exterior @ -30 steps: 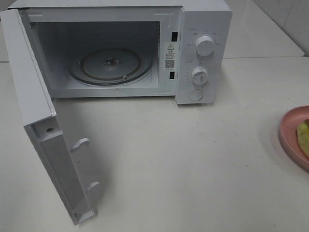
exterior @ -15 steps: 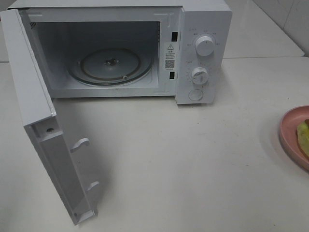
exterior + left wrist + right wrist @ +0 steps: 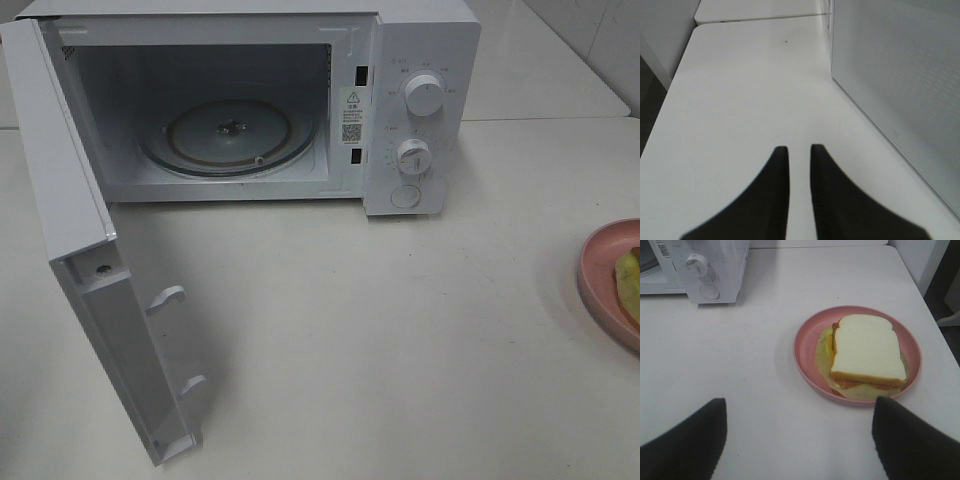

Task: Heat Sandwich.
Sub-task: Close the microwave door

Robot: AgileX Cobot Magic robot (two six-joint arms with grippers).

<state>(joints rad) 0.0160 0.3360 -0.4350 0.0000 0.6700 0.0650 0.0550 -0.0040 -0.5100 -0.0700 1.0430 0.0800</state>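
Left end effector [image 3: 795, 150] shows a narrow gap, gripping nothing; right end effector [image 3: 799, 412] gapes wide before the sandwich [image 3: 867, 351]. Microwave [image 3: 420, 110] looks unchanged.

I worked at a white table [image 3: 420, 330] under soft, even light. A white microwave [image 3: 420, 60] stood at its back, door [image 3: 90, 270] swung open. Behind the microwave, a second white tabletop [image 3: 540, 70] met a pale tiled wall [image 3: 600, 30].

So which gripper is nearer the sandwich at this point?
Right. The right gripper hangs open over the table with the sandwich on its pink plate just ahead. The left gripper, jaws nearly together, is by the outside of the microwave door, no sandwich in its view.
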